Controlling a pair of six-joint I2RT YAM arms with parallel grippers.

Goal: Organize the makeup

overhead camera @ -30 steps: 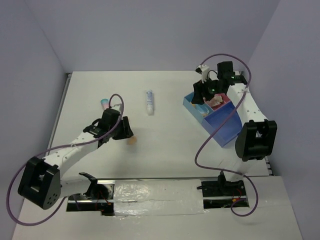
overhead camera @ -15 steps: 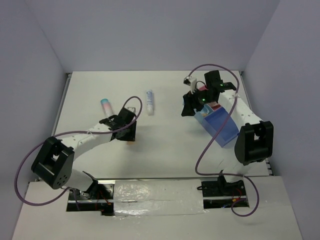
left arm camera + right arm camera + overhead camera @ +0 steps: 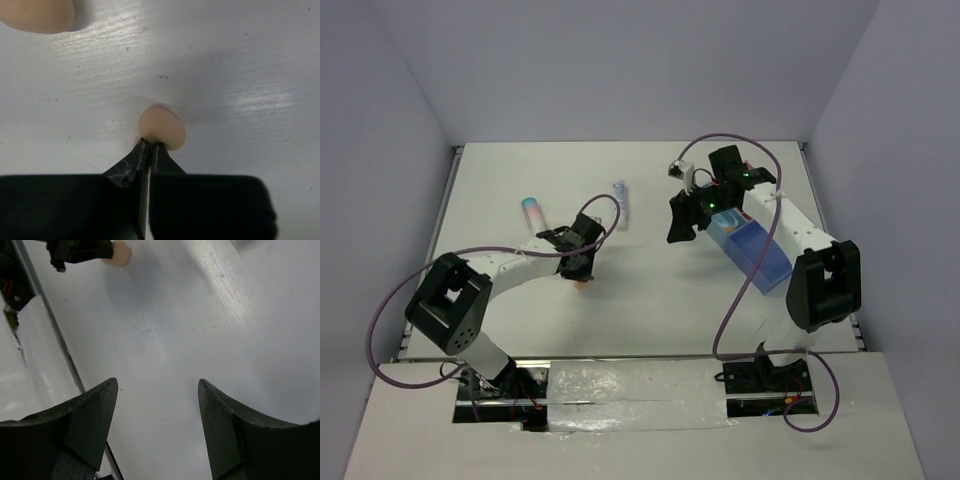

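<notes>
My left gripper (image 3: 582, 262) (image 3: 150, 145) is shut, its tips pinching the near edge of a peach sponge (image 3: 162, 129) low over the table. The bulk of that sponge bulges out past the tips. A second peach sponge (image 3: 37, 15) lies at the top left of the left wrist view. From above one sponge (image 3: 582, 283) shows just below the gripper. A white tube with blue print (image 3: 619, 202) and a pink-white tube with teal cap (image 3: 531, 210) lie farther back. My right gripper (image 3: 682, 225) (image 3: 157, 385) hangs open over bare table, nothing between its fingers.
The blue divided tray (image 3: 757, 252) lies at the right under my right arm, its contents mostly hidden. Purple cables loop over both arms. In the right wrist view the left gripper's body (image 3: 75, 250) and a sponge (image 3: 119, 252) show at the top.
My left gripper moved down to the sponge and snapped shut on it. My right gripper moved left, away from the tray, and stayed open.
</notes>
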